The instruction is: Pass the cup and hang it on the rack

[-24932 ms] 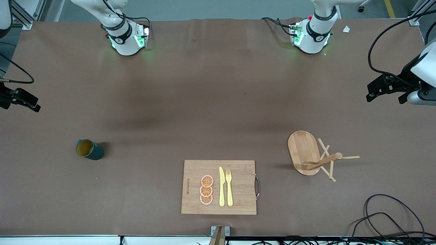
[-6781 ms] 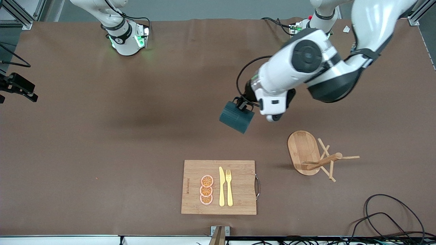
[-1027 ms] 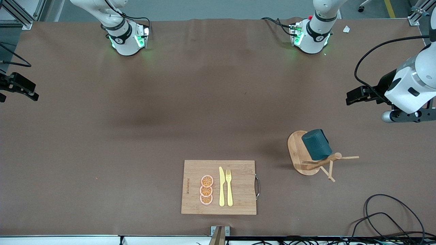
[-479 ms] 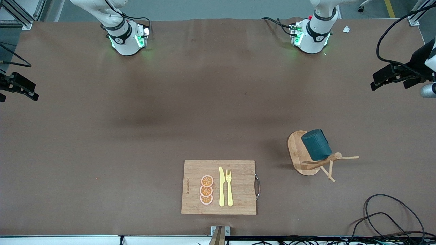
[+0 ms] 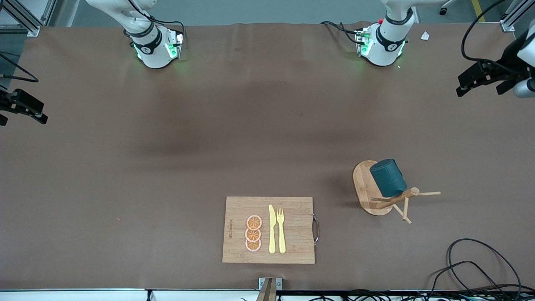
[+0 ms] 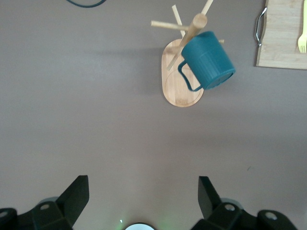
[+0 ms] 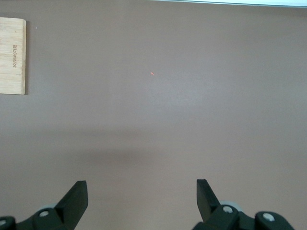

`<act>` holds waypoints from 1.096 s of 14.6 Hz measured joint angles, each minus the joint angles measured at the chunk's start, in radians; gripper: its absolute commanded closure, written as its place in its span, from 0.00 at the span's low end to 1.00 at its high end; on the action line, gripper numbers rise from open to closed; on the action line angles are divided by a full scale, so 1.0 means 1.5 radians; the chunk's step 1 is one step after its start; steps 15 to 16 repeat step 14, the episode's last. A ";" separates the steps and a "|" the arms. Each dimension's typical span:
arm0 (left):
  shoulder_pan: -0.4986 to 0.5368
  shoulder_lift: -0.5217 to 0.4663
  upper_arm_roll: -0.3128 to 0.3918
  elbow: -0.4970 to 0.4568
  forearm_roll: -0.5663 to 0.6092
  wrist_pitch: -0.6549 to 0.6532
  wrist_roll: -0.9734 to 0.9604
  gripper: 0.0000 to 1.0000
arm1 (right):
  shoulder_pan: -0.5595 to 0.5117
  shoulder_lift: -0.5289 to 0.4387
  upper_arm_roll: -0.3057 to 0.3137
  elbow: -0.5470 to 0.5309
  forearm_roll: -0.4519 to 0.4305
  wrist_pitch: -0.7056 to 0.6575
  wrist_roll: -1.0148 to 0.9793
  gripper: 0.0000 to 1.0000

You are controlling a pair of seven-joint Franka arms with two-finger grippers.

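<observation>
Teal ribbed cup hangs mouth-first over peg of wooden rack; left claw, right claw both agape, aloft.

Brown-covered desk under even overhead light

Matte brown mat, faintly creased, with soft dim shadows across its middle. Grey floor along the top edge, with a yellow stripe at one corner. Aluminium frame posts at the upper corners. Black cables looped on the mat at the left arm's end, nearest the front camera, above a white strip along that edge.
</observation>
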 measured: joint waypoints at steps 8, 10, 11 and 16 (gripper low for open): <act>-0.061 -0.022 0.082 -0.023 0.000 0.006 0.036 0.00 | 0.000 0.000 0.000 0.000 0.000 0.000 0.000 0.00; -0.061 -0.022 0.083 -0.025 0.000 0.017 0.038 0.00 | 0.000 0.000 0.000 0.000 0.000 0.000 0.000 0.00; -0.061 -0.022 0.083 -0.025 0.000 0.033 0.038 0.00 | 0.000 0.000 0.000 0.000 0.000 0.000 0.000 0.00; -0.061 -0.022 0.083 -0.025 0.000 0.060 0.038 0.00 | 0.000 0.000 0.000 0.000 0.000 0.000 0.000 0.00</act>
